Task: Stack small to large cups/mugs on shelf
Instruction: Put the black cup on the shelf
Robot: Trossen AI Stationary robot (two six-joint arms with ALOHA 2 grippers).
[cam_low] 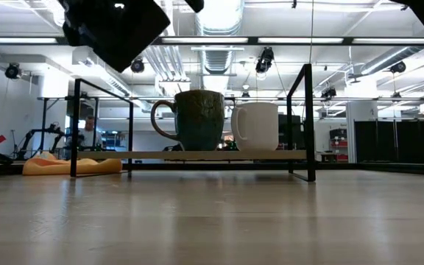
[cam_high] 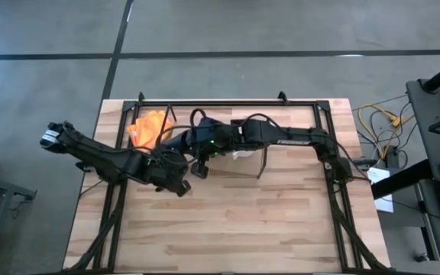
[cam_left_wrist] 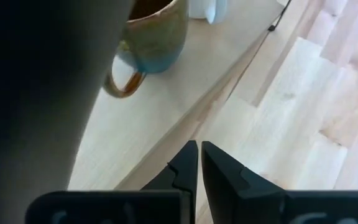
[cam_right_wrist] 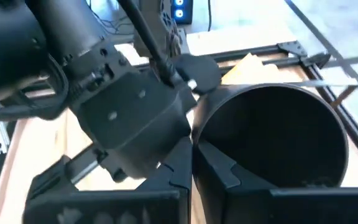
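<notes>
The brown-amber mug (cam_low: 197, 118) and the small white mug (cam_low: 256, 125) stand side by side on the light-wood shelf board (cam_low: 219, 154). Both also show in the left wrist view, the brown-amber mug (cam_left_wrist: 157, 34) and the white mug (cam_left_wrist: 204, 7). My right gripper (cam_right_wrist: 194, 146) is shut on the dark grey-black mug (cam_right_wrist: 272, 137), up above the shelf's left part (cam_high: 173, 140). My left gripper (cam_left_wrist: 199, 144) is shut and empty over the shelf's near edge (cam_high: 182, 187). My right gripper holds the dark mug by its rim (cam_right_wrist: 196, 130), one finger (cam_right_wrist: 222, 171) inside the mug and the other (cam_right_wrist: 169, 168) outside against the wall. The fingers point into the mug's open mouth. The mug does not show at shelf height in the low view, so it is lifted clear.
An orange cloth (cam_high: 150, 126) lies on the table left of the shelf, also in the low view (cam_low: 72, 165). Black wire end frames (cam_low: 300, 118) rise at both ends of the shelf. The left arm's wrist (cam_right_wrist: 129, 118) is close beside the held mug. Bare tabletop (cam_high: 243, 221) lies toward the near edge.
</notes>
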